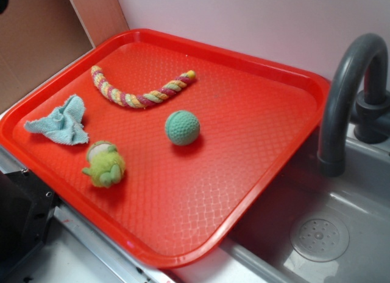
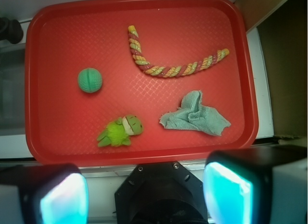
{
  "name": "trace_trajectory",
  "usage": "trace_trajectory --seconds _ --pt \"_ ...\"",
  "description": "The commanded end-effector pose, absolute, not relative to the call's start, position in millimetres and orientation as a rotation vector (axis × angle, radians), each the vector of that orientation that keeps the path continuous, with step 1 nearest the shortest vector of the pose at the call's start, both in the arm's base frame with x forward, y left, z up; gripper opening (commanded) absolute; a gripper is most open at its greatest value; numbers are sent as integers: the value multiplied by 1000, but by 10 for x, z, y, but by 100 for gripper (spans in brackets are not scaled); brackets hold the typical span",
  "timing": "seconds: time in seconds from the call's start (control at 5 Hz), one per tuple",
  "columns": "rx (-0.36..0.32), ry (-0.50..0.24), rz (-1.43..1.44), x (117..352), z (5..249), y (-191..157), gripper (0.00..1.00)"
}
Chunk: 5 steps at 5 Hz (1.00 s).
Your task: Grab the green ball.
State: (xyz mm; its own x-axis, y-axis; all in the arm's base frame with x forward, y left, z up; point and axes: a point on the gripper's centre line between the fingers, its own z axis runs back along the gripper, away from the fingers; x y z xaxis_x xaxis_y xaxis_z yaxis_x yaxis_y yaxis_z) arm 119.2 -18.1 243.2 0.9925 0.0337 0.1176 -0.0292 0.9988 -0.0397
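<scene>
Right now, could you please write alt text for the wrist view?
The open tool hangs above a red plastic tray holding a dimpled teal-green ball, a striped twisted rope, a crumpled blue cloth and a fuzzy green plush toy.

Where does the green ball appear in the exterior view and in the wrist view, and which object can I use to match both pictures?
Exterior view: the green ball lies near the middle of the red tray, below the right end of the braided rope.
Wrist view: the green ball lies in the left part of the tray, left of the rope.
Shared landmark: the braided rope, curved, at the tray's far side from the gripper.
</scene>
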Motion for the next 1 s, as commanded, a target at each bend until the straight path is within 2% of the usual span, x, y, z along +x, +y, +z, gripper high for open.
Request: trace_trajectory --seconds 0.0,0.2,0.4,0.6,0.8 --pt "-38 -119 32 1192 2432 -181 100" --pt "-52 -210 124 1325 2298 -377 100" --pt "-53 -238 116 1530 2103 -621 100" --pt "-100 -257 59 1761 1892 -864 100" --pt "-90 -197 -12 1995 1652 -1007 100"
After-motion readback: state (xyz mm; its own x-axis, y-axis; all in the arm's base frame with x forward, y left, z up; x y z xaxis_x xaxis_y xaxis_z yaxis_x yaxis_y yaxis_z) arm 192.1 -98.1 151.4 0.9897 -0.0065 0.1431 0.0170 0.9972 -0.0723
